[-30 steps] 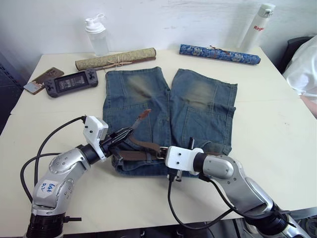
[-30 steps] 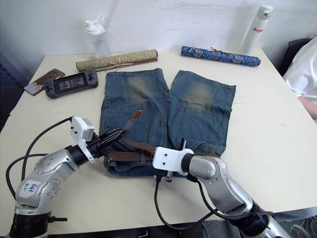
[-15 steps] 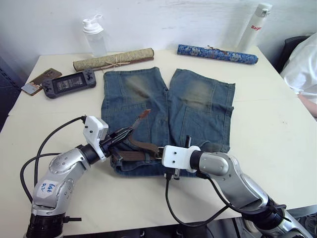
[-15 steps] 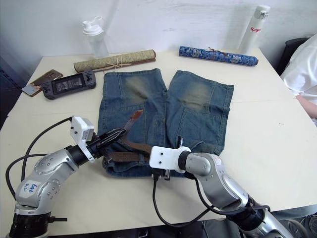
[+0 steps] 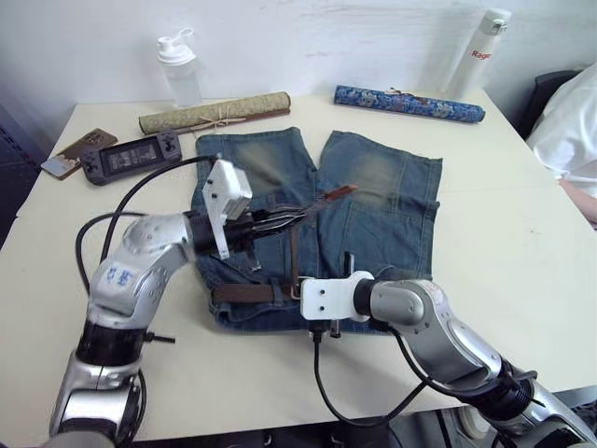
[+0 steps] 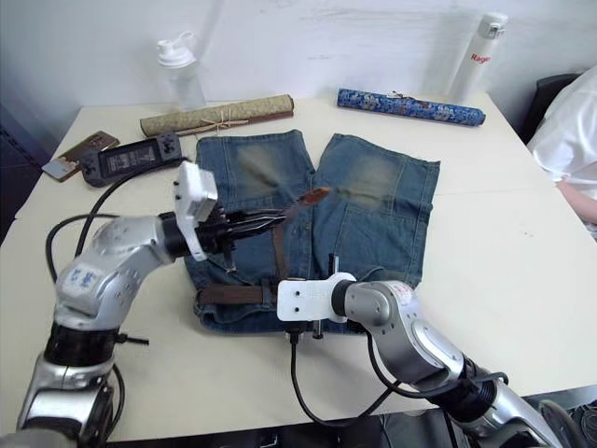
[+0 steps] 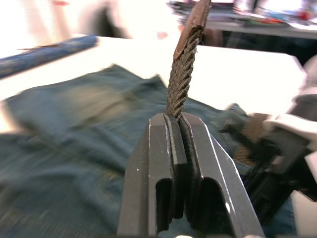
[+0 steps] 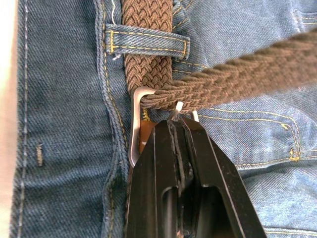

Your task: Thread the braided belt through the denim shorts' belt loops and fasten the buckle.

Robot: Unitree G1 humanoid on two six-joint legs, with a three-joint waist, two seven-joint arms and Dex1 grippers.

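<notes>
From the head views: one pair of shorts is lying flat on the counter, waistband nearest the robot. One belt is running along that waistband, its free end rising to the left hand, which is pinching the strap just short of the tan tip. The right hand is sitting at the waistband's middle. Two bottles and two rolled cloths are standing and lying along the far edge, with a game console and a phone at the far left.

Left wrist view: both fingers are clamping the braided strap.

Right wrist view: one belt loop is holding the belt; the fingers are closing on the buckle, through which the strap is passing.
</notes>
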